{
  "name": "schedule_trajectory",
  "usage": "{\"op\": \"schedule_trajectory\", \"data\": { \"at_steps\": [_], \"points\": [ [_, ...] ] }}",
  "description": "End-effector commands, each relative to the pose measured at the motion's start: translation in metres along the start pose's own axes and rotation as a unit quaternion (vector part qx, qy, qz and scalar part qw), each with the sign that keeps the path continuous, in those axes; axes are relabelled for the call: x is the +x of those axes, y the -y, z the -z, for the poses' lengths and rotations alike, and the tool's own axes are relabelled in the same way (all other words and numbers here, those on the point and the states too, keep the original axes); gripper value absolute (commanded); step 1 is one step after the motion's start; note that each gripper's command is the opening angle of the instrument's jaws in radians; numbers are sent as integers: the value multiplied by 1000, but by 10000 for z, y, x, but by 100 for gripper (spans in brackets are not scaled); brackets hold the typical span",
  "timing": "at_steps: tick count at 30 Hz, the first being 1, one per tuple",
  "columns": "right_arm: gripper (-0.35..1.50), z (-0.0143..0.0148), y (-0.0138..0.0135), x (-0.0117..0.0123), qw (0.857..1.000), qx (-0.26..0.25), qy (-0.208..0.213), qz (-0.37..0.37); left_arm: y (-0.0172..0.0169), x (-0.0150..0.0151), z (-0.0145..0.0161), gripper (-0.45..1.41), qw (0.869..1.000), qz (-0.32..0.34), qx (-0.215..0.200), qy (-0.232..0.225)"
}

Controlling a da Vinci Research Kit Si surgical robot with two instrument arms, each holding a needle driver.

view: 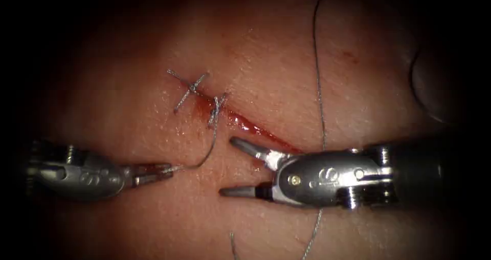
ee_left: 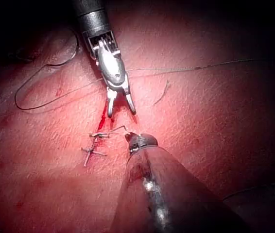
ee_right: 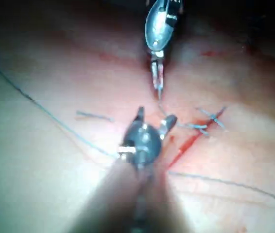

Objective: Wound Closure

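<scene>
Tissue (view: pixel 286 70): moist, glistening, with red fluid (view: pixel 245 123) along the cut (view: pixel 266 133) and two knots (view: pixel 192 86). Left tool (view: pixel 171 170): jaws closed on the thread (view: pixel 209 147) left of the cut. Right tool (view: pixel 230 165): jaws wide, holding nothing, over the cut's lower end; needle visible.

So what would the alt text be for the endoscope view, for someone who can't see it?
The left tool, jaws shut, holds a thread tail running up to the second of two knotted stitches on the red cut in the tissue. The right tool sits over the lower cut, jaws open, holding nothing. A long loose thread runs down the cut's right side.
</scene>
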Motion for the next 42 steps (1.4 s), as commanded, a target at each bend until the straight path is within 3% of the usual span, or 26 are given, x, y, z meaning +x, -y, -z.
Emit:
{"op": "schedule_trajectory", "data": {
  "at_steps": [1, 8, 14, 19, 33, 36, 37, 41, 42],
  "points": [
    [131, -16, 5, 0, 1000, 3, 1, 12, -1, 2, -5, -45, 1000, -1, 1, -3],
    [131, -54, 1, -3, 998, -28, 16, 48, 22, 18, 3, -45, 1000, -1, 10, -13],
    [131, -70, -20, -18, 996, -65, 27, 49, 22, 21, 3, -45, 1000, 0, 13, -10],
    [131, -101, -20, -18, 997, -62, 23, 49, 21, 21, 4, -45, 1000, 1, 15, -8],
    [129, -112, -23, -20, 996, -66, 16, 52, 22, 20, 7, -45, 1000, 4, 17, -9],
    [119, -115, -21, -18, 996, -64, 15, 58, 21, 21, 8, -45, 1000, 5, 17, -9],
    [99, -116, -20, -17, 996, -60, 11, 64, 21, 21, 9, -45, 1000, 5, 17, -9],
    [-32, -114, -20, -12, 996, -44, -1, 80, 20, 22, 10, -45, 1000, 6, 17, -8],
    [-35, -113, -19, -9, 996, -40, -5, 82, 20, 23, 11, -45, 1000, 6, 17, -8]
  ]
}}
